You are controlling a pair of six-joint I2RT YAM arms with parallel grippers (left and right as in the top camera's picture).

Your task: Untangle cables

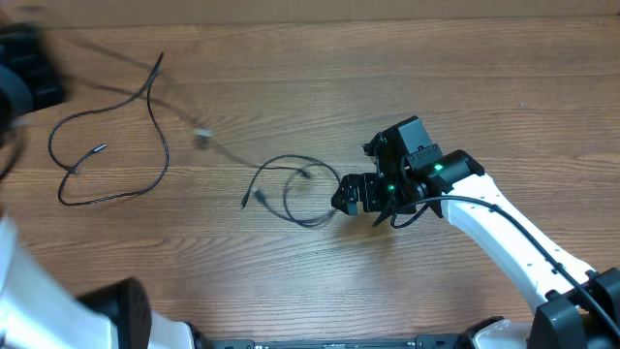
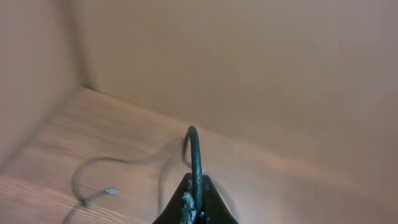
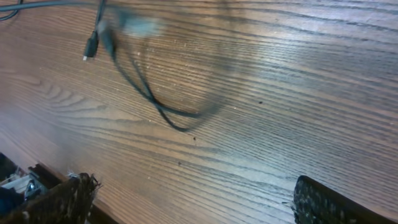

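Cable (image 1: pixel 291 158) | loop axis left-right (plug tip (image 1: pixel 244 203) points lower-left) | left hand (image 2: pixel 194 190) pinches cord (image 2: pixel 196 149)

Count: 2 black cables in clear loops on the table (image 1: pixel 436 78), left cable (image 1: pixel 167 153) near the left edge, centre cable (image 1: pixel 291 158) mid-table. 1 blurred strand (image 1: pixel 201 138) with a pale tip between them, can't tell if separate. 2 arms: left arm (image 1: pixel 24 301), right arm (image 1: pixel 494 228). 2 grippers: left gripper (image 2: pixel 194 186), right gripper (image 1: pixel 341 197)
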